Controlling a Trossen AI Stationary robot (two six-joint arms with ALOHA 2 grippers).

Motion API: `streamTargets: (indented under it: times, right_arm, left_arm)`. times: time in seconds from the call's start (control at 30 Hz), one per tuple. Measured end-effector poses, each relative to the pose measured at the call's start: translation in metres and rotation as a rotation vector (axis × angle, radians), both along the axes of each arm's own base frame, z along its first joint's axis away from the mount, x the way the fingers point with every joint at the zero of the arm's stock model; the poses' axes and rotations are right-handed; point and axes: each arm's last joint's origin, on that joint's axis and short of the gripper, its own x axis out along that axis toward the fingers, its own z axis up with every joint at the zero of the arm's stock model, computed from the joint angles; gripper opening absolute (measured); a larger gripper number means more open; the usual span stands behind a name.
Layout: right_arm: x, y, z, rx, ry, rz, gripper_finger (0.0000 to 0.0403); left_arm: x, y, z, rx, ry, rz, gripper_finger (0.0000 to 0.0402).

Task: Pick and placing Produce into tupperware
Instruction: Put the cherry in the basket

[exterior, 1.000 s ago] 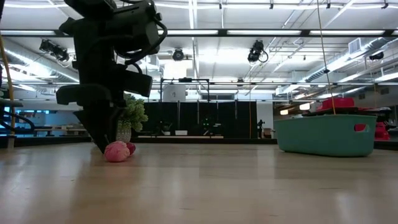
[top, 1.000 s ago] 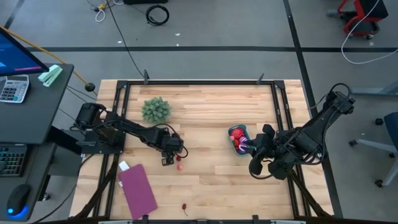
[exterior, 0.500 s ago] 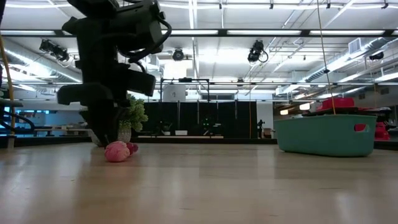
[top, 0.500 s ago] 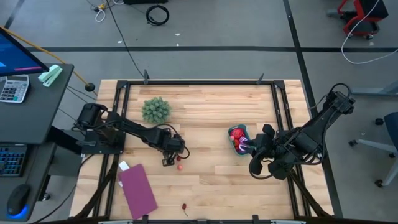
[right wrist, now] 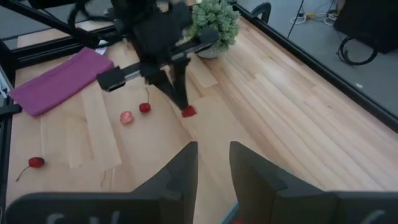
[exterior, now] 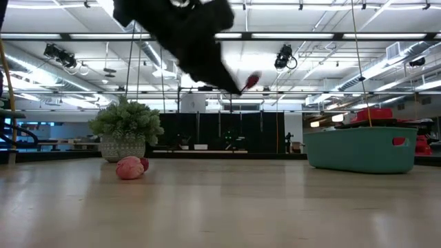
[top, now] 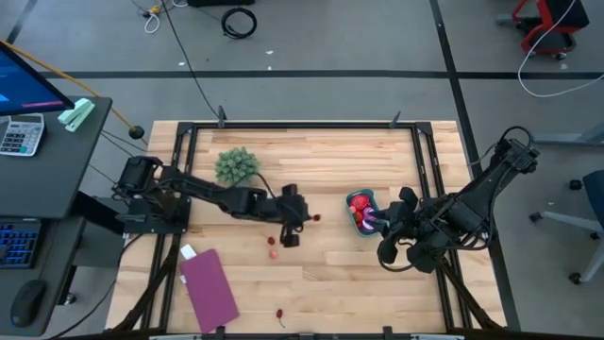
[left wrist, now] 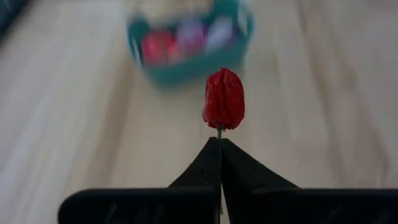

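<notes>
My left gripper (top: 304,220) hangs above the middle of the table, left of the teal tupperware (top: 363,210), and is shut on a small red produce piece (left wrist: 224,106). In the low view that piece (exterior: 252,80) is high above the tabletop. The tupperware (left wrist: 189,46) holds red, pink and purple pieces. A pink piece (top: 272,253) and a red one (top: 271,240) lie on the wood. One stemmed red piece (top: 280,314) lies near the near edge. My right gripper (right wrist: 213,158) is open beside the tupperware's right side. My left gripper pinches the red piece by its thin green stem (left wrist: 219,132), right at the fingertips (left wrist: 211,152). The red body stands out beyond the tips. The fingers slant downward toward the table's right (exterior: 238,86), and the piece is lifted clear of the table.
A bushy green plant in a pot (top: 236,166) stands at the far left of the table. A flat purple rectangle (top: 208,286) lies at the near left. Bare wood stretches between the loose pieces and the tupperware.
My left gripper has risen from the table beside the pink piece and swung toward the table's right, toward the tupperware. It carries the red stemmed piece, now lifted clear. The pink and red pieces stayed where they were.
</notes>
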Motion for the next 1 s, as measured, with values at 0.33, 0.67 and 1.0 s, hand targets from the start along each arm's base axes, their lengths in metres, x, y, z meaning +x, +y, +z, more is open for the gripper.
streamTargets:
  times: [0.33, 0.67, 1.0]
  right_arm:
    - [0.0, 0.0, 0.0, -0.003, 0.002, 0.0, 0.01]
    - [0.0, 0.0, 0.0, -0.006, 0.004, -0.001, 0.01]
    - [0.0, 0.0, 0.0, -0.012, 0.008, 0.005, 0.01]
  left_arm:
    - [0.045, 0.013, 0.002, -0.049, -0.458, -0.048, 0.0004]
    - [0.113, 0.017, -0.027, -0.051, -0.46, -0.047, 0.0007]
    - [0.144, 0.019, -0.062, -0.055, -0.319, -0.053, 0.0006]
